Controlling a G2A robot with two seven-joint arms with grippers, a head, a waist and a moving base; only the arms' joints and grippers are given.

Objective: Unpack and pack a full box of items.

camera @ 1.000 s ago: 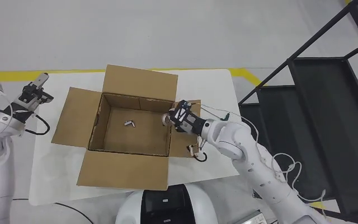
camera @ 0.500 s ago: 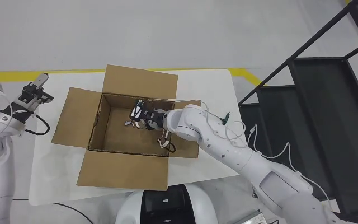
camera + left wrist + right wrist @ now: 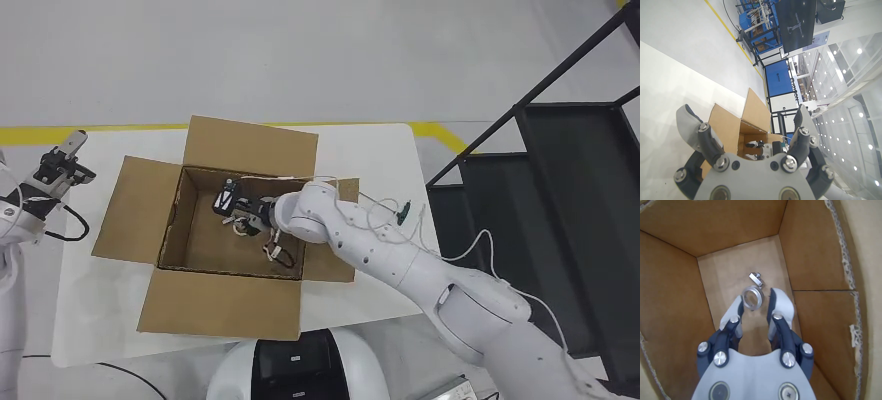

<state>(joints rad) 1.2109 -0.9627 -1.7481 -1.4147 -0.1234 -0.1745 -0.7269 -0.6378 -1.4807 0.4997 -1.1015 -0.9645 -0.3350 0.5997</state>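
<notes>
Right gripper low in box, fingers apart straddling metal ring, likely a grab-or-drop step; next needs a square close or clean lift; left gripper fingers also apart.

The right arm is stretching forward and across to the left, its right pincer pointing downward with fingers standing apart. The left arm is resting at the far left, its left pincer gaping wide.

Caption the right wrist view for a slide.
Right gripper open inside the cardboard box, a metal ring between its fingers, a small metal block beyond.
</notes>
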